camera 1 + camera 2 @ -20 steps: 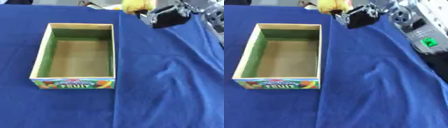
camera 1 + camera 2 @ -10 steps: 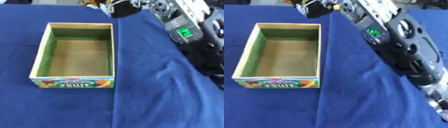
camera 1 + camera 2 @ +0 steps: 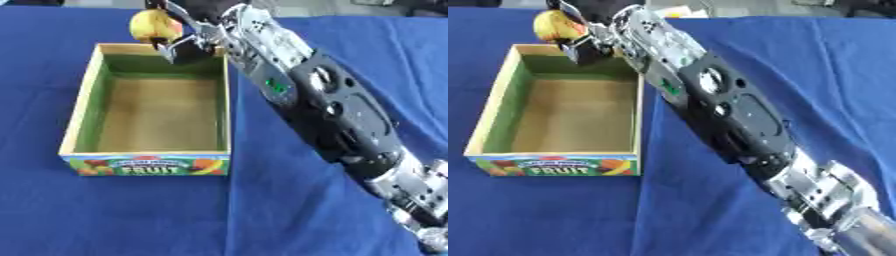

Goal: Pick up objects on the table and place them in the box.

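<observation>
My right arm reaches from the lower right across the blue cloth to the far rim of the box (image 3: 80,105). Its hand (image 3: 185,46) is shut on a yellow fruit with a reddish patch (image 3: 154,25), which hangs above the box's far left corner. The box is a wooden crate with green inner walls and a label reading FRUIT on its front. Nothing lies on the brown floor of the box. My left hand shows in neither view.
The blue tablecloth (image 3: 131,215) covers the whole table. My right forearm (image 3: 332,110) lies diagonally over the cloth just right of the box. Pale shapes show beyond the far table edge (image 3: 677,10).
My right arm has swung left from the far right corner, carrying the yellow fruit to above the box's far left corner. The forearm now stretches across the view.
</observation>
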